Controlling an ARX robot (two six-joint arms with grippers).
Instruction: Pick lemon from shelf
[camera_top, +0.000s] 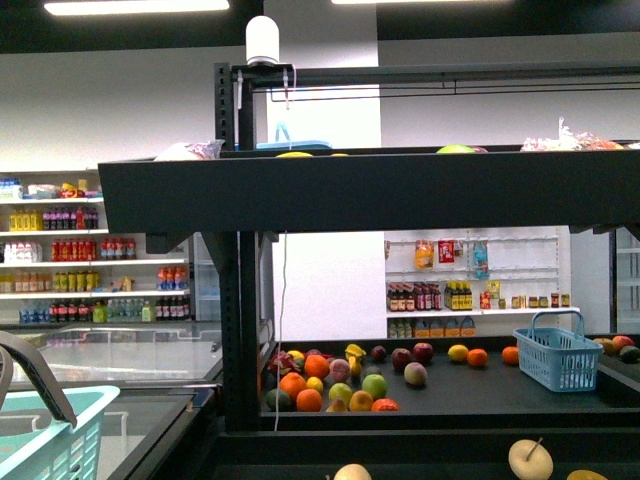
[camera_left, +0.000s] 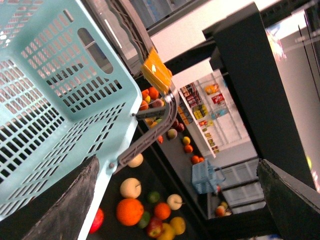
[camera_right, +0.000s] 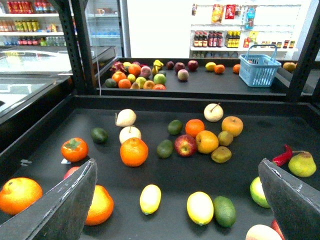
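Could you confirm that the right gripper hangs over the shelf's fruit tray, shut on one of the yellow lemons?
Not quite. The right gripper does hang over the shelf's fruit tray, but it is open and holds nothing. The smaller lemon and the larger lemon both lie on the tray, as the right wrist view shows.

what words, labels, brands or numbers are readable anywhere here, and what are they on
Nothing can be read in any view.
Bottle labels on the white wall shelves: too small and blurred.
Hanging snack packets on the back wall: too small.
Orange tag on the pale blue plastic basket: no legible print.
Black metal tiered rack: no sign or label shows.
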